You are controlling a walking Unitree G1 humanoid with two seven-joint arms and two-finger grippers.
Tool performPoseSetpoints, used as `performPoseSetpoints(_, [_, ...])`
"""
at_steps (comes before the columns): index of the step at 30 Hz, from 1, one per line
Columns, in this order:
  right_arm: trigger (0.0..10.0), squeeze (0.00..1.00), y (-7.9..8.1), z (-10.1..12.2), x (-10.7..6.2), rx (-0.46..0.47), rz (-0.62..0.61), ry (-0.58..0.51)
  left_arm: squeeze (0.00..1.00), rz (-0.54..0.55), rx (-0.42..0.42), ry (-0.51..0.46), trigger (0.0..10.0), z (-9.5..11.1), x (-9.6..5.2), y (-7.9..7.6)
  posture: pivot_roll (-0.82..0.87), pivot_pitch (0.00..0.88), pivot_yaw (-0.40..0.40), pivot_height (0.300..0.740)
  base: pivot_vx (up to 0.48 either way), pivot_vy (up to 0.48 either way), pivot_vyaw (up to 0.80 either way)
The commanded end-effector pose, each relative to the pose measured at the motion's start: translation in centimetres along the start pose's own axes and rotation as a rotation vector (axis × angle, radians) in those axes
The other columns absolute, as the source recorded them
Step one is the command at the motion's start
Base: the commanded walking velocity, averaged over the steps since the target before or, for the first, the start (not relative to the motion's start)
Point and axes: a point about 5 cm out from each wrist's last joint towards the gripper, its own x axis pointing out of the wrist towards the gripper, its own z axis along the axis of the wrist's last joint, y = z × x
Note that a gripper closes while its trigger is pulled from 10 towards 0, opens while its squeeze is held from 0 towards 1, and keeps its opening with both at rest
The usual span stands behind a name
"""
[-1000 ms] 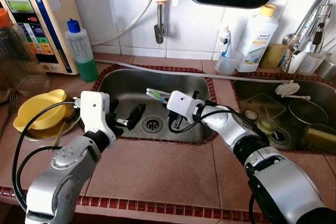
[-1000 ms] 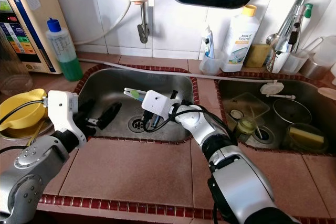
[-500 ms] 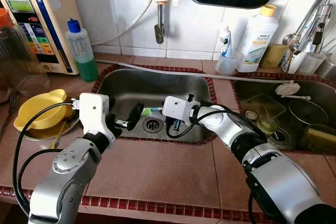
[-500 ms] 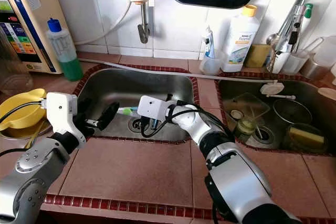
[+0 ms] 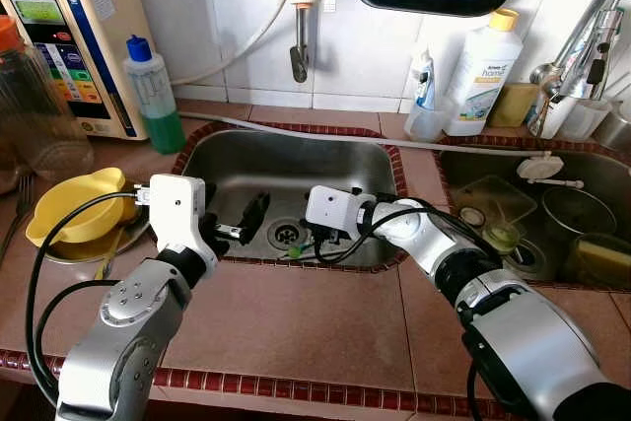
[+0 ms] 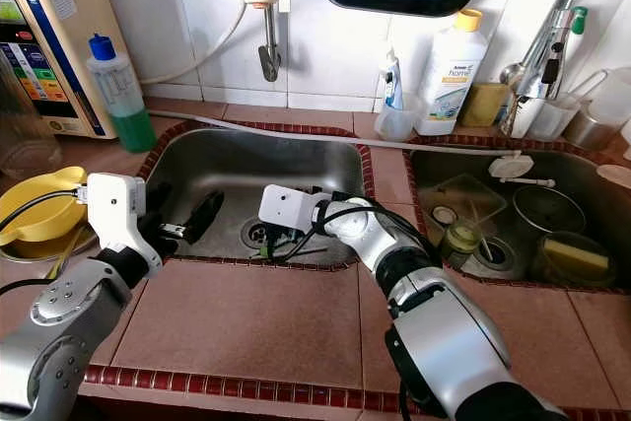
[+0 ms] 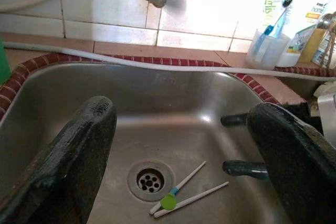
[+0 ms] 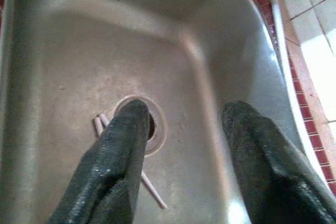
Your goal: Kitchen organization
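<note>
Two white chopsticks (image 7: 181, 191), joined by a green and blue piece, lie flat on the floor of the steel left sink (image 5: 286, 160) beside the drain (image 5: 286, 234). My right gripper (image 5: 325, 239) hangs low inside the sink just right of the drain, open, with nothing between its black fingers (image 8: 118, 156). The chopsticks (image 8: 152, 190) lie under and behind one of those fingers. My left gripper (image 5: 246, 219) is at the sink's left front, open and held clear above the steel floor, pointing across the sink towards the back wall.
A yellow bowl (image 5: 79, 204) sits on a plate left of the sink, with a green soap bottle (image 5: 153, 96) and a water purifier (image 5: 64, 27) behind. A tap (image 5: 299, 46) hangs above. A toothbrush cup (image 5: 426, 115), detergent bottle (image 5: 483, 71) and dish-filled right sink (image 5: 532, 214) lie right.
The chopsticks were up in the air by my right gripper's wrist, drifted down, and now lie on the sink floor. The right gripper moved slightly left and lower.
</note>
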Motion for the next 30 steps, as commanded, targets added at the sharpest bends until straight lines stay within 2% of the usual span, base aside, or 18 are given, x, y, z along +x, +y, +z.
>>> performPoseSetpoints(1, [10.0,1.00,-1.3,0.8,-0.2,-0.012,-0.051,-0.029,1.00,-0.009,0.004,0.009,10.0,-0.3,0.0,-0.2,0.19,0.000,-0.021,0.740,0.000,0.000,0.00])
performPoseSetpoints(9, [10.0,1.00,-3.8,2.2,-1.2,0.136,-0.214,-0.197,1.00,-0.003,0.018,0.011,10.0,-0.3,-0.4,0.0,0.18,0.002,-0.028,0.740,0.000,0.000,0.00])
performPoseSetpoints(10, [10.0,1.00,-4.3,2.5,-1.5,0.194,-0.271,-0.248,1.00,0.031,0.063,-0.002,10.0,-0.2,-0.4,0.3,0.18,0.003,-0.028,0.740,0.000,0.000,0.00])
performPoseSetpoints(11, [10.0,1.00,-4.3,2.5,-1.5,0.194,-0.271,-0.248,1.00,0.031,0.063,-0.002,10.0,-0.2,-0.4,0.3,0.18,0.003,-0.028,0.740,0.000,0.000,0.00])
performPoseSetpoints(12, [10.0,1.00,-4.8,2.8,-1.8,0.255,-0.326,-0.310,1.00,0.086,0.122,-0.022,10.0,0.1,-0.4,1.0,0.17,0.004,-0.028,0.740,0.000,0.000,0.00])
performPoseSetpoints(13, [10.0,1.00,-4.9,2.9,-1.9,0.266,-0.338,-0.324,1.00,0.101,0.135,-0.029,10.0,0.2,-0.4,1.1,0.17,0.004,-0.028,0.740,0.000,0.000,0.00])
performPoseSetpoints(15, [10.0,1.00,-5.1,3.2,-2.2,0.296,-0.359,-0.377,0.82,0.160,0.186,-0.044,10.0,0.5,-0.3,1.8,0.17,0.006,-0.027,0.740,0.000,0.000,0.00])
performPoseSetpoints(16, [10.0,1.00,-5.1,3.2,-2.2,0.296,-0.359,-0.377,0.82,0.160,0.186,-0.044,10.0,0.5,-0.3,1.8,0.17,0.006,-0.027,0.740,0.000,0.000,0.00])
performPoseSetpoints(19, [10.0,1.00,-5.3,4.0,-2.7,0.350,-0.384,-0.467,0.72,0.270,0.261,-0.059,10.0,1.0,-0.2,3.3,0.16,0.008,-0.026,0.740,0.000,0.000,0.00])
performPoseSetpoints(20, [10.0,1.00,-5.2,4.3,-2.9,0.360,-0.377,-0.488,0.44,0.296,0.276,-0.062,10.0,1.2,-0.1,3.7,0.16,0.008,-0.023,0.740,0.000,0.000,0.00])
performPoseSetpoints(21, [10.0,1.00,-5.0,4.4,-2.9,0.369,-0.362,-0.504,0.29,0.316,0.290,-0.060,10.0,1.3,-0.1,4.0,0.16,0.010,-0.022,0.740,0.000,0.000,0.00])
performPoseSetpoints(22, [10.0,1.00,-4.8,4.7,-3.0,0.377,-0.345,-0.520,0.00,0.353,0.309,-0.053,10.0,1.4,0.0,4.5,0.15,0.010,-0.021,0.740,0.000,0.000,0.00])
performPoseSetpoints(23, [10.0,1.00,-4.5,4.9,-3.1,0.389,-0.327,-0.536,0.00,0.395,0.316,-0.047,10.0,1.5,0.0,5.0,0.15,0.012,-0.018,0.740,0.000,0.000,0.00])
performPoseSetpoints(25, [10.0,0.82,-3.9,5.4,-3.4,0.399,-0.277,-0.564,0.00,0.465,0.325,-0.036,10.0,1.7,0.1,6.0,0.15,0.013,-0.016,0.740,0.000,0.000,0.00])
performPoseSetpoints(26, [10.0,0.29,-3.6,5.7,-3.6,0.400,-0.248,-0.574,0.00,0.501,0.331,-0.035,10.0,1.8,0.1,6.6,0.14,0.013,-0.013,0.740,0.000,0.000,0.00])
performPoseSetpoints(27, [10.0,0.29,-3.3,5.9,-3.7,0.400,-0.228,-0.579,0.00,0.522,0.337,-0.035,10.0,1.8,0.2,6.9,0.14,0.013,-0.013,0.740,0.000,0.000,0.00])
performPoseSetpoints(29, [10.0,0.00,-2.6,6.5,-4.1,0.387,-0.141,-0.593,0.00,0.583,0.341,-0.027,10.0,2.0,0.2,7.9,0.14,0.008,-0.011,0.740,0.000,0.000,0.00])
performPoseSetpoints(30, [10.0,0.00,-2.2,6.7,-4.4,0.377,-0.108,-0.596,0.00,0.618,0.326,-0.031,10.0,2.3,0.3,8.4,0.14,0.007,-0.011,0.740,0.000,0.000,0.00])
